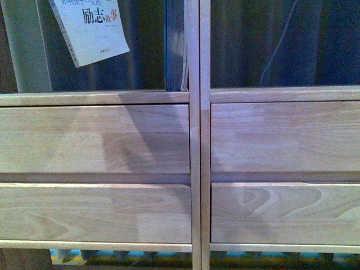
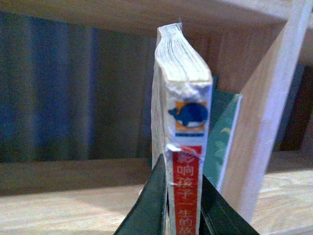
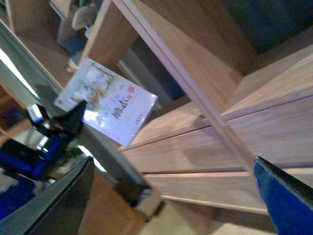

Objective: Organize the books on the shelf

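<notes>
White paperback (image 1: 93, 28), tilted, is clamped at its red-striped spine by the left gripper (image 2: 182, 196) in the shelf's (image 1: 194, 140) left compartment. The teal book (image 2: 222, 137) stands against the divider (image 2: 274, 112). The right gripper (image 3: 173, 196) is spread wide and empty.

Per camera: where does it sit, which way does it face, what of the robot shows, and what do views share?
Front: on the robot's body, squarely facing the shelf and its drawer fronts; no arm shows.
Left wrist: behind the left gripper, looking into a compartment past the white paperback it clamps; teal book behind.
Right wrist: behind the open right gripper, looking obliquely across the shelf.
Shared: all three show the paperback.
</notes>
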### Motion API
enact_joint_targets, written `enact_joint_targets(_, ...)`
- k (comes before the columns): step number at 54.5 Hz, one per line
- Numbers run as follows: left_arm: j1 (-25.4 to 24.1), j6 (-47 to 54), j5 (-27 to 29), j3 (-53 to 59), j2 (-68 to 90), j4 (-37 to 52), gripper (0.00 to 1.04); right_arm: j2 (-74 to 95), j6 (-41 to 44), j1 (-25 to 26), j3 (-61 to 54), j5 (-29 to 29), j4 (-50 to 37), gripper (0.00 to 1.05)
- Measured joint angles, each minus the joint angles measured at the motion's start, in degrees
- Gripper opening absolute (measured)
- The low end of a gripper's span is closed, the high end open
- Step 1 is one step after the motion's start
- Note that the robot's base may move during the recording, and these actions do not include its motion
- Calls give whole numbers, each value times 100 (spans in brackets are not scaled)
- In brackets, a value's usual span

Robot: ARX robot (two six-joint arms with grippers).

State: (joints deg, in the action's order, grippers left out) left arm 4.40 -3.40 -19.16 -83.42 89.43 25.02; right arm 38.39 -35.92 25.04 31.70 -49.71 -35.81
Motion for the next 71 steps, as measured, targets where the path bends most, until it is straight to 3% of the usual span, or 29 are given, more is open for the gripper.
enact_joint_targets(18,48,1311,494,-1744,1410,-568,7,-9,468,-4,-28,24,11,98)
enact_joint_targets(48,503,1567,1021,-5215,3923,-1989,7,-9,533,-4,-31,22,11,98)
enact_joint_targets(57,577,1585,1123,-7213,4983,-3073,7,-9,535,-4,-31,22,13,98)
enact_joint_targets(71,673,1609,1204,-7908,5329,-3486,7,-9,535,-4,-28,22,15,98)
